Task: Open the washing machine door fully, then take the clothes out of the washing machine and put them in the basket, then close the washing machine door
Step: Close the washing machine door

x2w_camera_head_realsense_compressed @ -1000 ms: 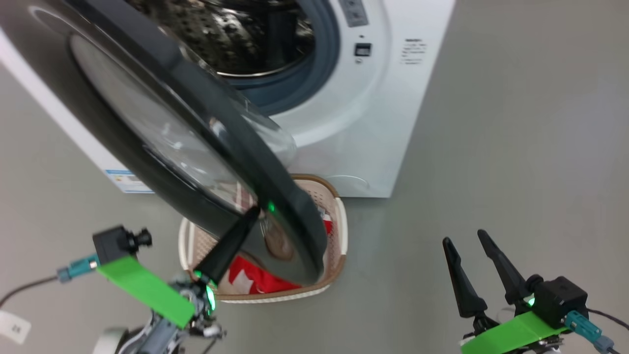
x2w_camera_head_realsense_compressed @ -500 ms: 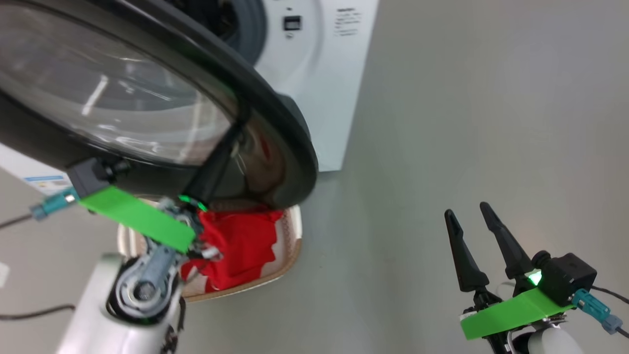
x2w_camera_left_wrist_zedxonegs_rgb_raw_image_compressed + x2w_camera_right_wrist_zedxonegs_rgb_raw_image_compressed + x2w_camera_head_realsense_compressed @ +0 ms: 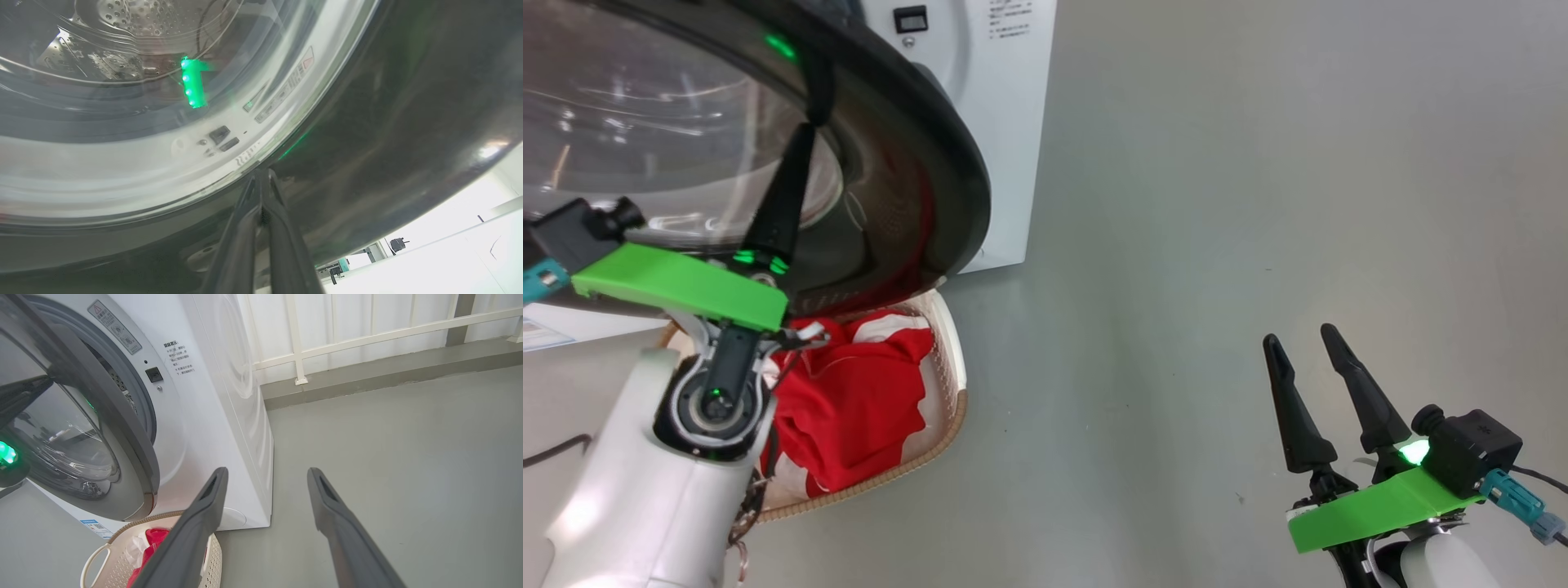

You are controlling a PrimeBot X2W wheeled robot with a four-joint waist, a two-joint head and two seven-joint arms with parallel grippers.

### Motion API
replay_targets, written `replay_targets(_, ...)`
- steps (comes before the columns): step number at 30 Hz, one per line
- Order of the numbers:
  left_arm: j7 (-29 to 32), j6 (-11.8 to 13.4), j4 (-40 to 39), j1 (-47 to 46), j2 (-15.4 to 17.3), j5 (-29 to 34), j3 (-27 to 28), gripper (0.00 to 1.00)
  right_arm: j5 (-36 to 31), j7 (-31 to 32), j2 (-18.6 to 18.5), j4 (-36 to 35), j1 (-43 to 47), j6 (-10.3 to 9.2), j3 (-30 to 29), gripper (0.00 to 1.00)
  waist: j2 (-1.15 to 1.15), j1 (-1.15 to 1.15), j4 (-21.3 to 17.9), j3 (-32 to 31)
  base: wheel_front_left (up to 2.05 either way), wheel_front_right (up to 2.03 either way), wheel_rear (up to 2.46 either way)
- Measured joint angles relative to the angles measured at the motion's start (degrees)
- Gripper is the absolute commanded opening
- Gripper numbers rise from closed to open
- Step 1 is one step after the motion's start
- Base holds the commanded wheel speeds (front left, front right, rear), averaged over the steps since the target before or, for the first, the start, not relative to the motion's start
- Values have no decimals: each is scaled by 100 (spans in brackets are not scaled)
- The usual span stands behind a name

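Washing machine door (image 3: 894, 175) ajar, closed left tool (image 3: 808, 132) against its rim.

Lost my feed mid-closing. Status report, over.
Left tool shut, tips against round glossy black-rimmed glass door, ajar. Right tool open, empty. Red-and-white clothes in cream perforated basket, low beneath door edge.

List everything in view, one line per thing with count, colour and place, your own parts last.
floor: one, grey, all around
washing machine: one, white, on the floor at the left
door: one, black rim with clear glass, partly open, above the basket
basket: one, cream with brown rim, on the floor before the machine
clothes: one heap, red and white, in the basket
railing: one, white, behind the machine
left arm: one, white, dark jaws shut, tips against the door
right arm: one, white, dark jaws open, over the floor at the right
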Motion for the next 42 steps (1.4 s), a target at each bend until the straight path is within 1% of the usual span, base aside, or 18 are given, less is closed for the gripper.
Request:
replay_targets(3, -127, 0, 99, -46, 67, -58, -71, 0, 0, 0, 1, -1, 0, 0, -4, 100, 0, 0, -40, 11, 0, 0, 0)
replay_targets(8, -258, 0, 138, -47, 138, -154, -294, 0, 0, 0, 2, 0, 1, 0, -49, 100, 0, 0, 11, -24, 0, 0, 0)
replay_targets(9, -258, 0, 138, -47, 138, -154, -294, 3, 0, 0, 2, 0, 1, 0, -49, 100, 0, 0, 11, -24, 0, 0, 0)
replay_targets(10, -296, 0, 141, -45, 145, -165, -349, 11, -1, 0, 2, 0, 1, 0, -55, 100, 0, 0, 32, -36, 0, 0, 0)
replay_targets(11, -316, 0, 141, -40, 145, -190, -396, 28, -3, 0, 3, 0, 1, 0, -64, 100, 0, 0, 54, -49, 0, 0, 0)
replay_targets(13, -380, 0, 141, 2, 144, -212, -476, 52, -9, 0, 3, 2, 3, 0, -92, 100, 0, 0, 103, -81, 0, 0, 0)
replay_targets(14, -413, 0, 141, 35, 145, -226, -516, 83, -14, 0, 3, 3, 3, 0, -107, 100, 0, 0, 131, -99, 0, 0, 0)
replay_targets(15, -454, 0, 137, 85, 146, -267, -558, 100, -30, 0, 3, 4, 4, 0, -115, 100, 0, 0, 161, -116, 0, 0, 0)
replay_targets(22, -772, 0, 135, 735, 155, -407, -762, 100, -149, 0, 5, 19, 58, 0, -145, 100, 0, 0, 391, -275, 0, 0, 0)
replay_targets(29, -1060, 0, 136, 1508, 175, -385, -783, 100, -211, 0, 8, 68, 321, 0, -183, 100, 0, 0, 683, -530, 0, 0, 0)
replay_targets(32, -1103, 0, 76, 1822, 187, -379, -778, 100, -358, 0, 12, 70, 414, 0, -205, 100, 0, 0, 796, -622, 0, 0, 0)
replay_targets(36, -1112, 0, 31, 2174, 223, -178, -757, 100, -365, 0, 14, 66, 461, 0, -305, 100, 0, 0, 938, -734, 0, 0, 0)
replay_targets(42, -1112, 0, 2, 2601, 211, 238, -498, 100, -414, 0, 16, 81, 680, 0, -353, 100, 0, 0, 1120, -871, 0, 0, 0)
